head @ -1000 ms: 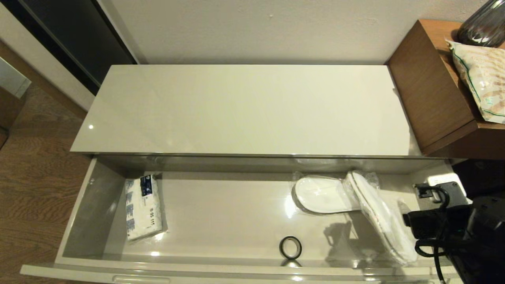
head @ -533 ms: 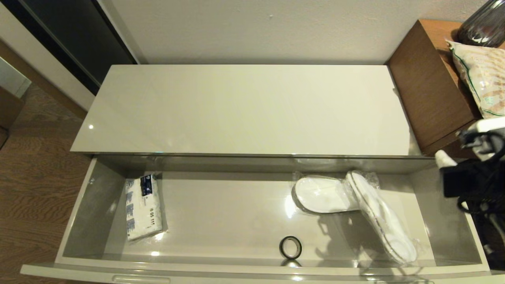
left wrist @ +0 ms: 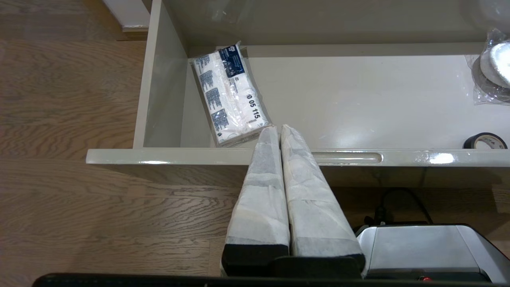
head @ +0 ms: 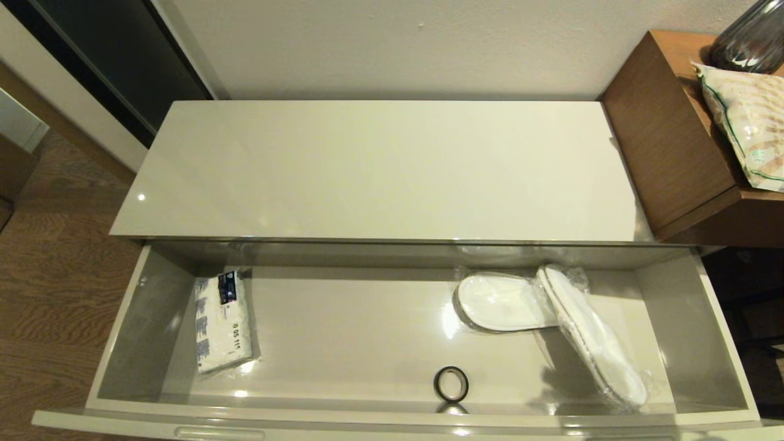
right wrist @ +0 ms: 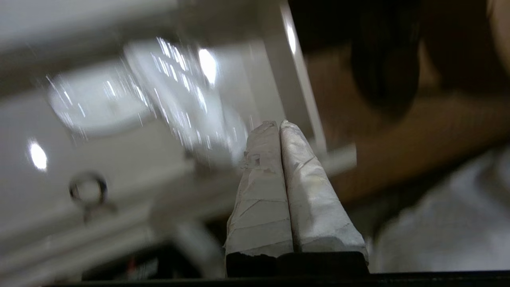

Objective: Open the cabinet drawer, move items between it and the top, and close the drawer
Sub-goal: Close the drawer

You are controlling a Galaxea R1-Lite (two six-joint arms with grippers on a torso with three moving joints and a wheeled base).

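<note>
Bare glossy top (head: 380,168), the cabinet drawer (head: 723,343) pulled wide with tissue pack (head: 222,323), slippers (head: 551,318) and black ring (head: 451,384) inside, while both grippers, left gripper (left wrist: 278,131) and right gripper (right wrist: 278,126), hang pressed together, apparently parked outside the front.

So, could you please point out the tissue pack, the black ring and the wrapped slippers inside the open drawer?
tissue pack (head: 223,323), head view, middle of its white face.
black ring (head: 451,384), head view, on its front band.
wrapped slippers (head: 499,301), head view, sole of the flat-lying slipper.
</note>
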